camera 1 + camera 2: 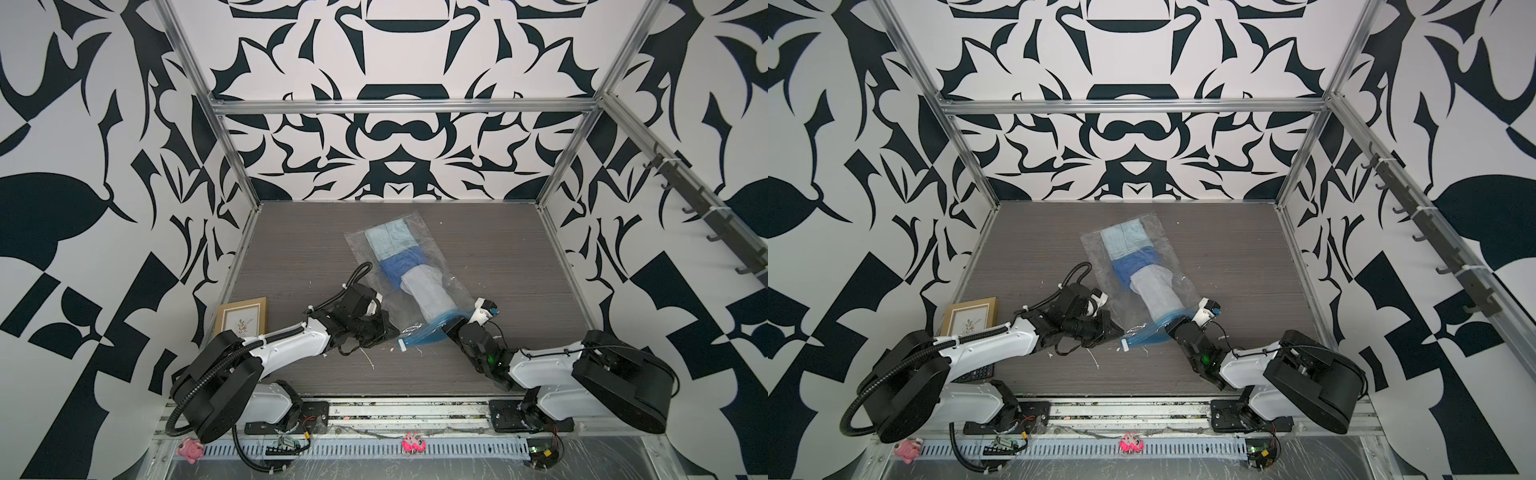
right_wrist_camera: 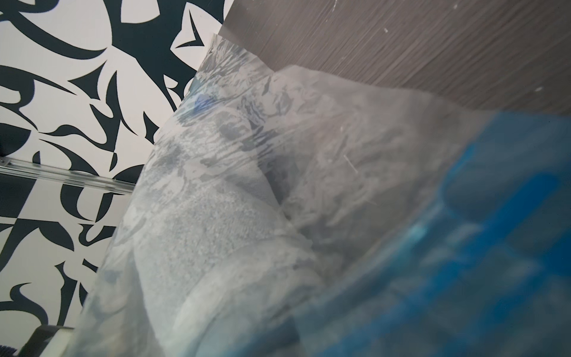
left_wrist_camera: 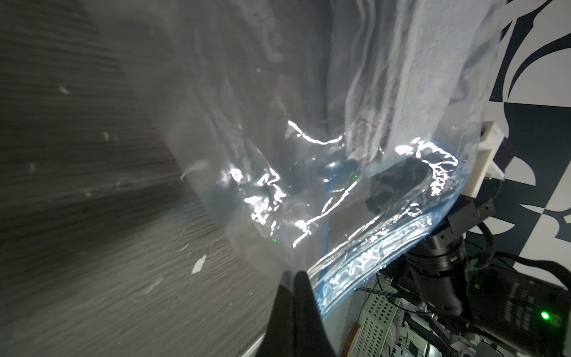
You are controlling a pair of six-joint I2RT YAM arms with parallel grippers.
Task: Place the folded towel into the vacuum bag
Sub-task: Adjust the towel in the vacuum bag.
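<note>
The vacuum bag [image 1: 446, 286] [image 1: 1183, 282] lies slantwise on the dark table, its blue zip strip [image 1: 424, 336] [image 1: 1148, 337] at the near end. Inside it, a pale grey folded towel [image 1: 428, 295] [image 1: 1156, 297] lies nearest the zip. Beyond that towel are a dark blue one [image 1: 397, 266] and a light blue one [image 1: 388, 239]. My left gripper [image 1: 394, 332] [image 3: 293, 273] is shut, pinching the clear plastic beside the zip strip [image 3: 364, 272]. My right gripper [image 1: 449, 327] [image 1: 1173, 328] grips the strip's other end. In the right wrist view, bag plastic [image 2: 340, 173] and towel [image 2: 200, 241] hide its fingers.
A small framed picture [image 1: 243, 318] lies at the table's left edge behind my left arm. A white slider clip [image 1: 402, 345] sits at the zip's left end. White flecks dot the table. A hook rail [image 1: 706, 216] runs along the right wall.
</note>
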